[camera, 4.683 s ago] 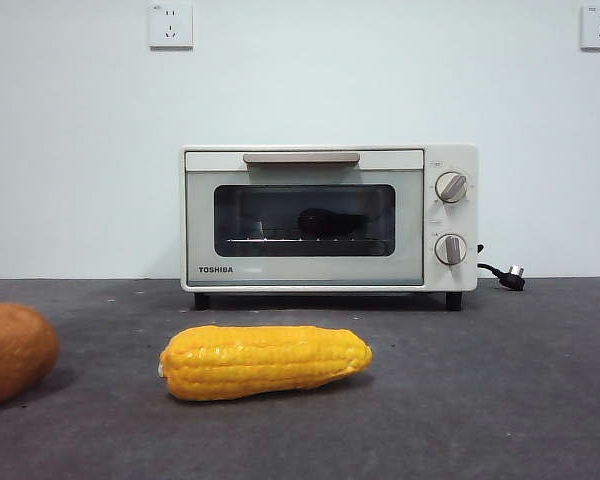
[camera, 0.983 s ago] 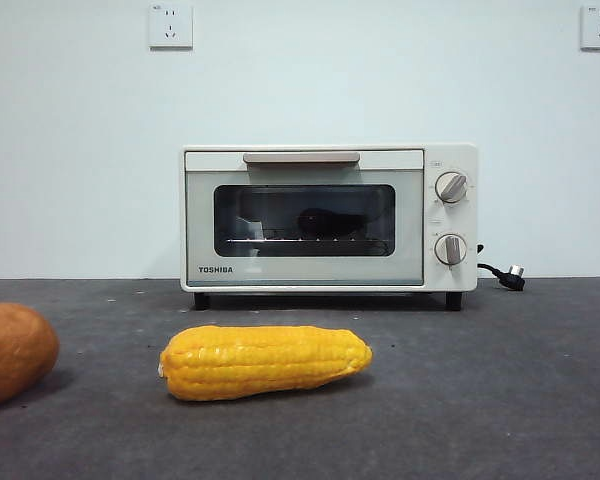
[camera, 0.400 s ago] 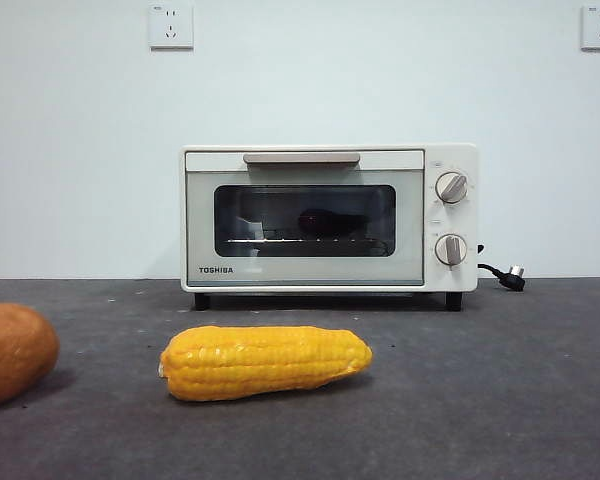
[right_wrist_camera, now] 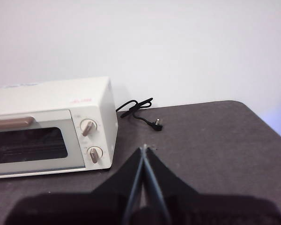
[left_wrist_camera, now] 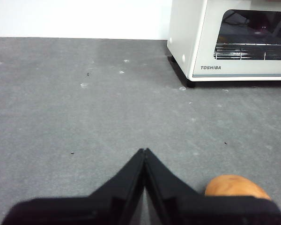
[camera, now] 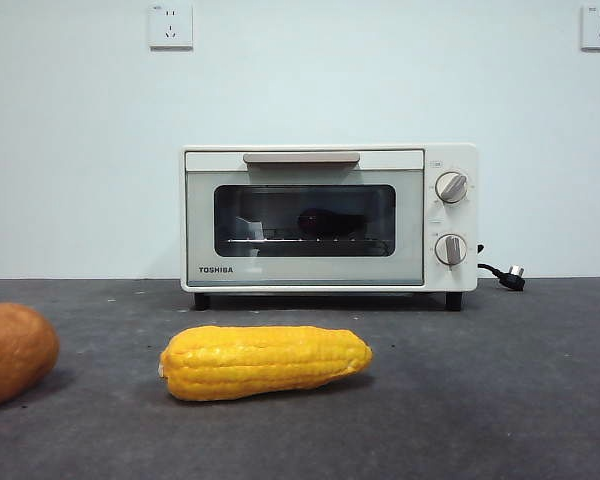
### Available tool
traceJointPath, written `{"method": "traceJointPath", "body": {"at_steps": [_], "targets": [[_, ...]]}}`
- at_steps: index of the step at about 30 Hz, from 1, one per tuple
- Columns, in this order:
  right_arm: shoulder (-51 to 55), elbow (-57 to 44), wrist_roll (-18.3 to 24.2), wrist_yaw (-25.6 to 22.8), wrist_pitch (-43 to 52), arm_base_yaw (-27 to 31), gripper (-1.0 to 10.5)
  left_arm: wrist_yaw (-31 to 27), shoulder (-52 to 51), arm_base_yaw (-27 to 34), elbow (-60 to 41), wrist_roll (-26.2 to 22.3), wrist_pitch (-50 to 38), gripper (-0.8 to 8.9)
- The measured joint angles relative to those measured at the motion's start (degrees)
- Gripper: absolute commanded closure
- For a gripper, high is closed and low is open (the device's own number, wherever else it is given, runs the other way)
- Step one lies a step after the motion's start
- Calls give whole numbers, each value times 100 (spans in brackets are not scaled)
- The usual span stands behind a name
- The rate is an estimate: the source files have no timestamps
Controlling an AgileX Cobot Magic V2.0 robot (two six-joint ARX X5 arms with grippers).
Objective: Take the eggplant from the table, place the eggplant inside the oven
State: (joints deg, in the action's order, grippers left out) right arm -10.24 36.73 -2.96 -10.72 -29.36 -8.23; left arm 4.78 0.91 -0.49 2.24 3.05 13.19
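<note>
Your eggplant already lies on the rack inside the oven, behind its closed door. Corn and an orange vegetable sit on the table. Both end effectors, left and right, hang pinched together, empty; any reach risks nudging the corn

Oven — cream-white body, beige bar handle, dark glass window, black feet, black lettering; the eggplant behind the glass reads near-black. Corn cob is bright yellow with rowed kernels, the round vegetable orange-brown. Counter — dark grey, faintly speckled; both grippers' jaws black.
</note>
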Motion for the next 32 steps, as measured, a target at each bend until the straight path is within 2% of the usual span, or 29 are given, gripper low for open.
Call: {"method": "traceJointPath", "body": {"at_steps": [6,12,27,32], "targets": [[446,-1631,-2,2,1147,31,948,0,0,0,0,0,2,816],[903,-2771,0,4,1816,260,948,0,0,0,0,0,0,816],[953,-3178,-2,7,1928,918,948,-2,22,0,0,0,0,816],[960,-3442,-2,9,2065,981,948,-2,37,0,0,0,0,816]]}}
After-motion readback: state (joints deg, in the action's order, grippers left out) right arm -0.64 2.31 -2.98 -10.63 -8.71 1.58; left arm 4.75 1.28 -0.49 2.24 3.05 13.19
